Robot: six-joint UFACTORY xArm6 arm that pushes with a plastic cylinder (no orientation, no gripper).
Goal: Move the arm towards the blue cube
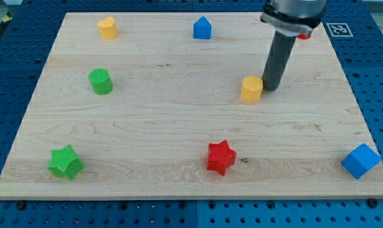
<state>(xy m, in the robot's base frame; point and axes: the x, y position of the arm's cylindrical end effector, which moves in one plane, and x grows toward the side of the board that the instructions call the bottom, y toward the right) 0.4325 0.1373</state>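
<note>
The blue cube (361, 161) sits at the board's bottom right corner, near the right edge. My tip (271, 87) rests on the board right of centre, far up and to the left of the blue cube. The tip stands just to the right of a yellow hexagonal block (251, 88), touching or nearly touching it. The dark rod rises from the tip toward the view's top.
A blue house-shaped block (202, 28) and a yellow block (107, 28) lie near the top edge. A green cylinder (101, 82) is at the left. A green star (65, 162) is at bottom left, a red star (220, 157) at bottom centre. A red block (304, 36) peeks from behind the arm.
</note>
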